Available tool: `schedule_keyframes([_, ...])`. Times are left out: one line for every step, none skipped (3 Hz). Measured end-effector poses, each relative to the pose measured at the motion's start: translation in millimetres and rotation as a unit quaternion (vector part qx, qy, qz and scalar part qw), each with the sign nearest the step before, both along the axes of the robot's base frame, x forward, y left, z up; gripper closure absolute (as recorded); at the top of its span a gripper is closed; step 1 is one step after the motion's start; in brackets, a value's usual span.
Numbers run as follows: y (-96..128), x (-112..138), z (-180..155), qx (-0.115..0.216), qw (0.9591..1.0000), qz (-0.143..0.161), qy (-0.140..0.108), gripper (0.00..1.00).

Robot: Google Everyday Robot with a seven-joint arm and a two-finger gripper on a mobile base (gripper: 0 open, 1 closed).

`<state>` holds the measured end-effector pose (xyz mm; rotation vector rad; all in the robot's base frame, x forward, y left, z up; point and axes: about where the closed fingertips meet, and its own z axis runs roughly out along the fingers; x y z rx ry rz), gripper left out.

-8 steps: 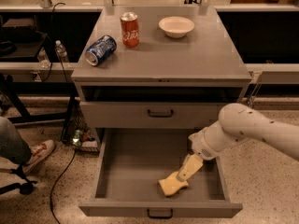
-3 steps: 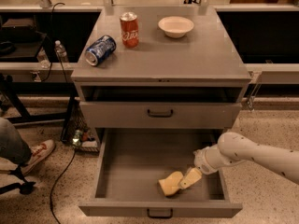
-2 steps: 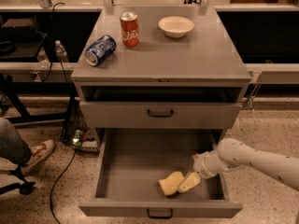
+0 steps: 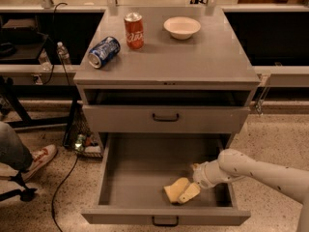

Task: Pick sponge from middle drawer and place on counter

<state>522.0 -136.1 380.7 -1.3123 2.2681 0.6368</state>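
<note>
The pale-yellow sponge (image 4: 174, 189) lies on the floor of the open middle drawer (image 4: 135, 178), near its front right. My gripper (image 4: 187, 194) is low inside the drawer, right against the sponge's right side, at the end of the white arm (image 4: 251, 170) that reaches in from the right. The grey counter (image 4: 193, 57) tops the cabinet above.
On the counter stand a red soda can (image 4: 133, 30), a blue can on its side (image 4: 104, 51) and a white bowl (image 4: 182, 27). A shut drawer (image 4: 165, 117) sits above the open one. A person's shoe (image 4: 38, 157) and a cable lie on the floor at left.
The arm has dropped lower and swung toward the drawer's front. The gripper now sits down beside the sponge. The sponge has hardly moved.
</note>
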Motion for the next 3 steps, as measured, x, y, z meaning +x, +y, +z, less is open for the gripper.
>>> schedule_keyframes([24.0, 3.5, -13.4, 0.006, 0.9998, 0.02, -0.004, 0.0])
schedule_keyframes([39.2, 3.8, -22.3, 0.007, 0.9994, 0.032, -0.003, 0.15])
schedule_keyframes([38.9, 0.4, -23.1, -0.003, 0.9993, 0.037, -0.001, 0.38])
